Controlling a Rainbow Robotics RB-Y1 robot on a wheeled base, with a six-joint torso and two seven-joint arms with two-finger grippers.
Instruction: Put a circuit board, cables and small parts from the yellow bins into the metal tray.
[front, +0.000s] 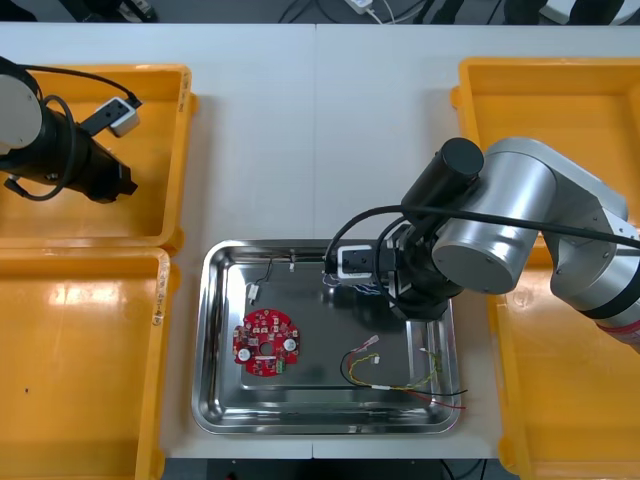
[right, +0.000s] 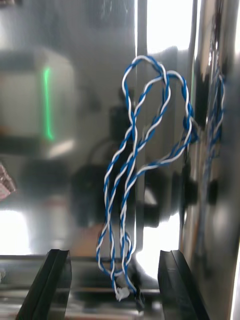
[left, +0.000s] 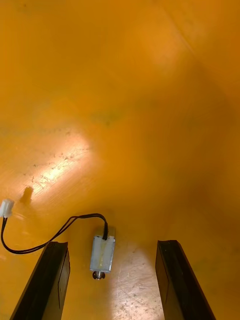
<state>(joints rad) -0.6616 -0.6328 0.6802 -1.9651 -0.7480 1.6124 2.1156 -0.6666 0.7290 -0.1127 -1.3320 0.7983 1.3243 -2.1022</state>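
Right pincer (right: 115, 255) spread wide, low over metal tray (front: 320, 380); twisted blue and white cable (right: 133, 125) lies on tray floor between its fingers. Left pincer (left: 112, 245) also spread, inside far left yellow bin (front: 160, 180); small metal part (left: 102, 252) with black cable (left: 55, 235) between fingers.

Holding the left gripper (left: 112, 244) out at ten o'clock, fingers (left: 55, 280) spread apart. Reaching in from three o'clock with the right arm (front: 560, 220), right gripper (right: 116, 252) pointing down near centre, its fingers likewise parted.
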